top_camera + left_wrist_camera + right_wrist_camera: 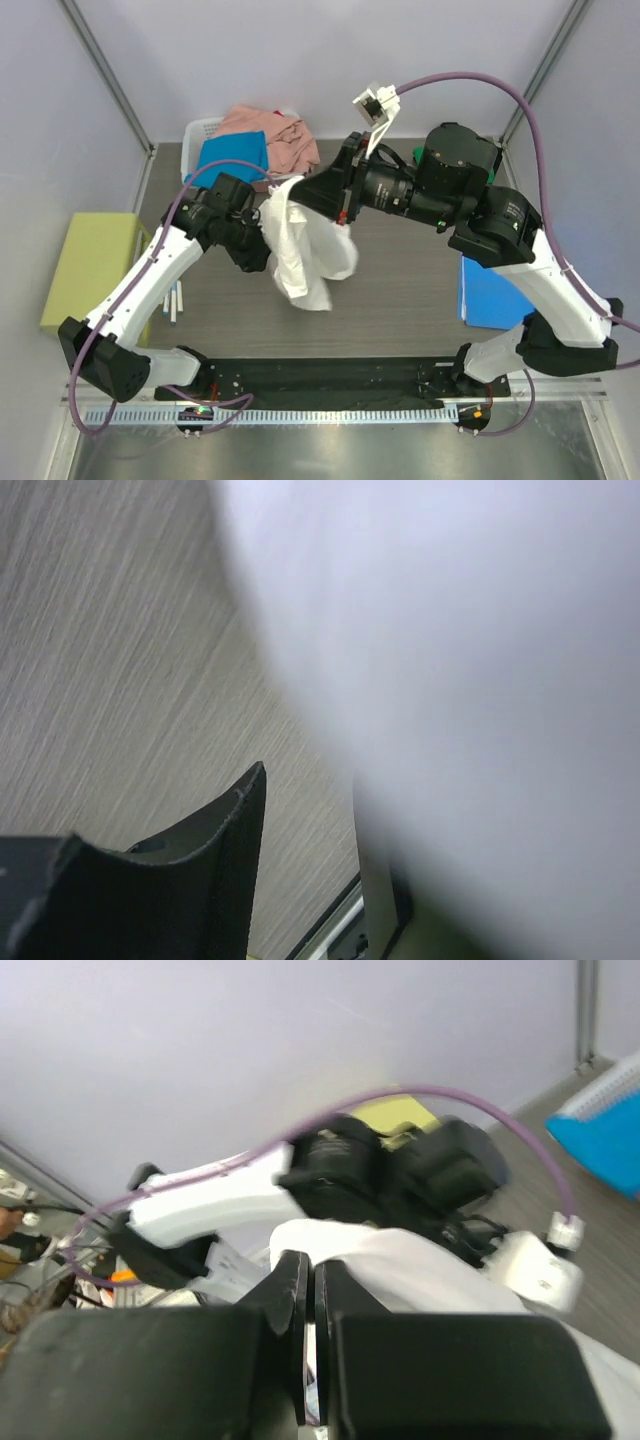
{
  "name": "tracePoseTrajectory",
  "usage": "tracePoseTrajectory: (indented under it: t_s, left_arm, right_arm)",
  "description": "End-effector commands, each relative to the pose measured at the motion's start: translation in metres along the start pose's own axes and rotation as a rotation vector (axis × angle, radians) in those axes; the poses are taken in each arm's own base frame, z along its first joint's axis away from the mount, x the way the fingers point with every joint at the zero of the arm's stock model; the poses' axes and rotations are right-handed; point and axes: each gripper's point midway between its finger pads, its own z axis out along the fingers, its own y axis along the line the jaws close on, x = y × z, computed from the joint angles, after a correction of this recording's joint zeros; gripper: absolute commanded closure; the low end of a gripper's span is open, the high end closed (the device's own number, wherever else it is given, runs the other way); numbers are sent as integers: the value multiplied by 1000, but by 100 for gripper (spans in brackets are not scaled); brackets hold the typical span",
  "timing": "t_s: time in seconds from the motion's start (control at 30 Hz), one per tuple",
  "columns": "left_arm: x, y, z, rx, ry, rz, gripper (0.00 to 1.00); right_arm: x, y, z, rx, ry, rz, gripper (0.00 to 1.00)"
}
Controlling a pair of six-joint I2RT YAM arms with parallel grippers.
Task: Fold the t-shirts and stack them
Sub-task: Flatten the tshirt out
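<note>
A white t-shirt (305, 255) hangs in loose folds above the middle of the table. My right gripper (298, 190) holds its upper edge; in the right wrist view the gripper (312, 1270) is shut on the white t-shirt (420, 1270). My left gripper (262, 250) sits against the shirt's left side. In the left wrist view it (310, 780) stands open, bare table showing between its fingers, with blurred white cloth (450, 680) draped over the right finger. A salmon pink t-shirt (275, 135) and a bright blue t-shirt (235, 155) lie in the basket.
The white plastic basket (200, 130) stands at the back left. A flat blue folder (490, 295) lies at the right edge under the right arm. A yellow-green box lies left of the table. White pens (175, 300) lie by the left arm.
</note>
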Motion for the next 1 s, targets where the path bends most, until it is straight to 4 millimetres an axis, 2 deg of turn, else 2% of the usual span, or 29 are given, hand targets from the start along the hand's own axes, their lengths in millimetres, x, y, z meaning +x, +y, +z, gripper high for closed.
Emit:
tracePoseTrajectory:
  t_s: [0.0, 0.03, 0.1, 0.13, 0.17, 0.23, 0.33, 0.37, 0.4, 0.43, 0.5, 0.53, 0.57, 0.67, 0.87, 0.97]
  left_arm:
    - [-16, 17, 3, -21, -94, -63, 59]
    - [-14, 21, 3, -23, -92, -80, 59]
    - [-11, 22, 4, -22, -90, -88, 60]
    - [-10, 24, 4, -30, -89, -90, 60]
    - [-9, 24, 4, -32, -87, -89, 60]
    - [-8, 25, 3, -43, -89, -87, 60]
    - [-4, 25, 2, -48, -79, -78, 60]
    - [-2, 26, 2, -53, -72, -75, 59]
    - [0, 26, 3, -53, -65, -74, 59]
    - [2, 26, 4, -54, -61, -70, 60]
    - [6, 27, 6, -58, -47, -68, 59]
    - [6, 28, 7, -58, -43, -68, 60]
    - [7, 28, 8, -54, -39, -68, 60]
    - [8, 30, 10, -55, -27, -70, 59]
    - [3, 33, 16, -36, -9, -87, 58]
    - [5, 34, 35, -11, 16, -135, 56]
  right_arm:
    - [-40, 53, -5, -28, -104, -147, 99]
    - [-35, 53, 5, -13, -87, -178, 99]
    - [-44, 53, -3, 15, -110, -183, 99]
    - [-54, 44, -13, 69, -148, -186, 99]
    - [-46, 33, -10, 110, -140, -204, 99]
    - [-45, 11, -16, 220, -166, -208, 99]
    - [-32, -17, -32, 334, -161, -213, 99]
    - [-24, -36, -41, 422, -155, -216, 99]
    - [-22, -44, -47, 464, -160, -203, 99]
    - [-11, -62, -54, 552, -138, -219, 99]
    - [-7, -76, -70, 624, -145, -197, 99]
    - [3, -87, -75, 678, -118, -205, 99]
    - [2, -96, -85, 738, -130, -205, 99]
    - [7, -112, -103, 847, -113, -221, 99]
    - [10, -120, -122, 888, -113, -181, 99]
    - [16, -125, -125, 908, -110, -181, 99]
